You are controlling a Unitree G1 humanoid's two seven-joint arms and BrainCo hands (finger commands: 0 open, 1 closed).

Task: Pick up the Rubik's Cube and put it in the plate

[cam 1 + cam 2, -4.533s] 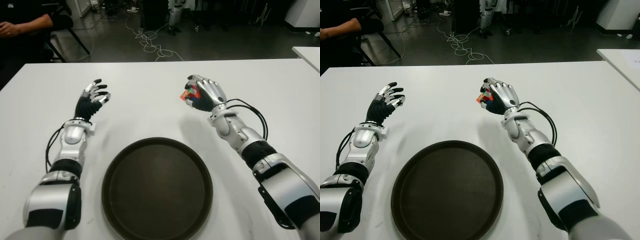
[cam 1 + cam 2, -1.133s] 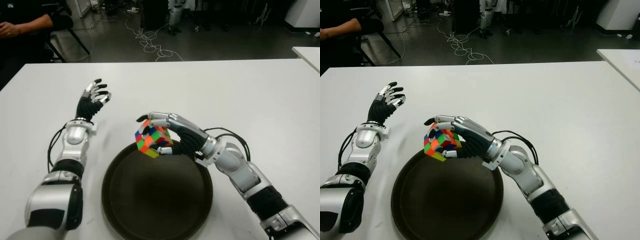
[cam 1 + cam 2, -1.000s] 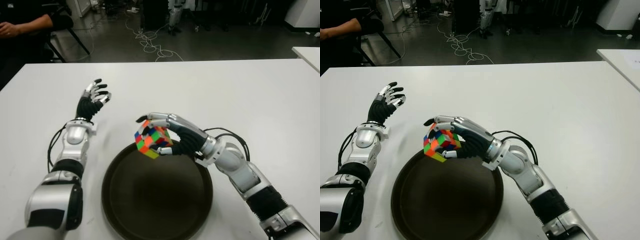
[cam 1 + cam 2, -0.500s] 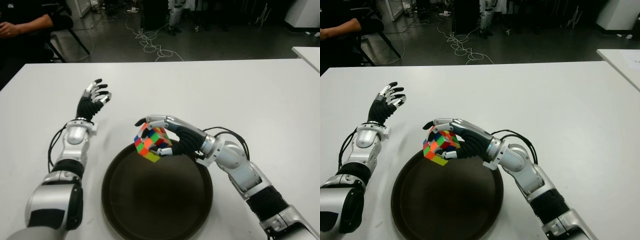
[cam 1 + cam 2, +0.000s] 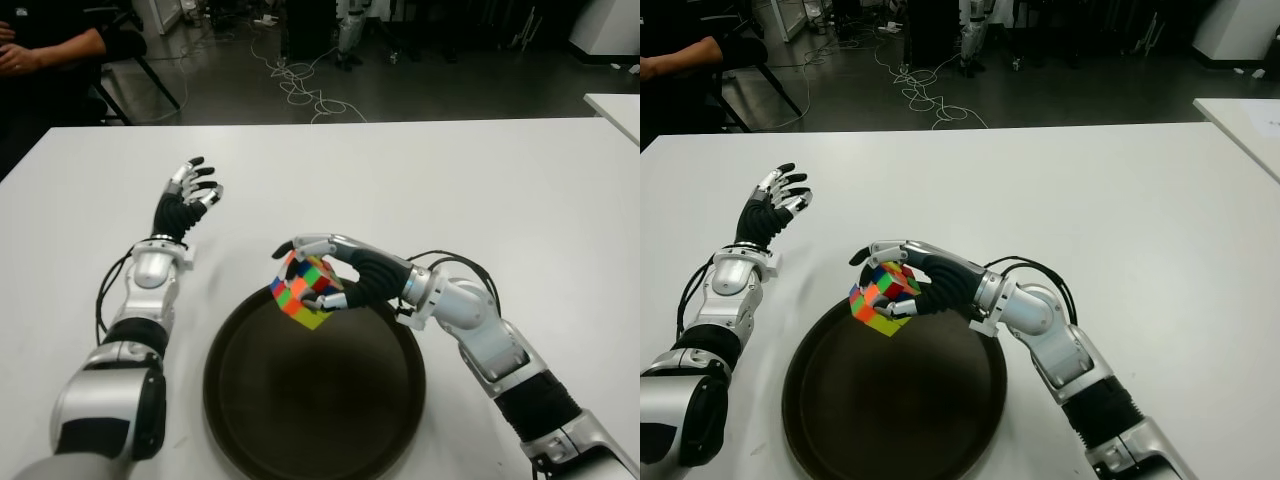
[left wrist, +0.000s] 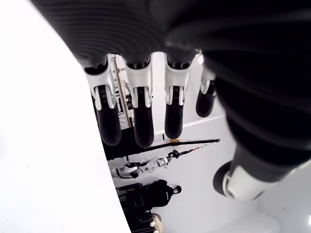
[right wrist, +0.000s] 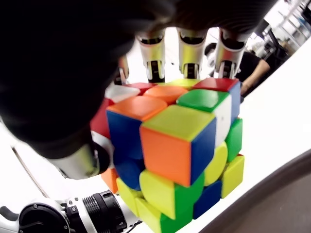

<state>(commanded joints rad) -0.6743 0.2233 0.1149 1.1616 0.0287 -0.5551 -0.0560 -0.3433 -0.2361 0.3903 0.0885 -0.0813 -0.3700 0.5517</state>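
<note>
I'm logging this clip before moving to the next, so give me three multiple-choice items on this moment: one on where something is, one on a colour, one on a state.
1. Where is the Rubik's Cube?
A. In the right hand, over the plate's far rim
B. On the white table beside the left hand
C. Flat in the plate's middle

2. What colour is the plate?
A. White
B. Dark brown
C. Red

3. What is the left hand doing?
A. Gripping the plate
B. Holding the cube
C. Open, holding nothing

Answers: 1 A, the fingers wrap the cube above the rim. 2 B, the round tray is dark. 3 C, its fingers are spread left of the plate.
</note>
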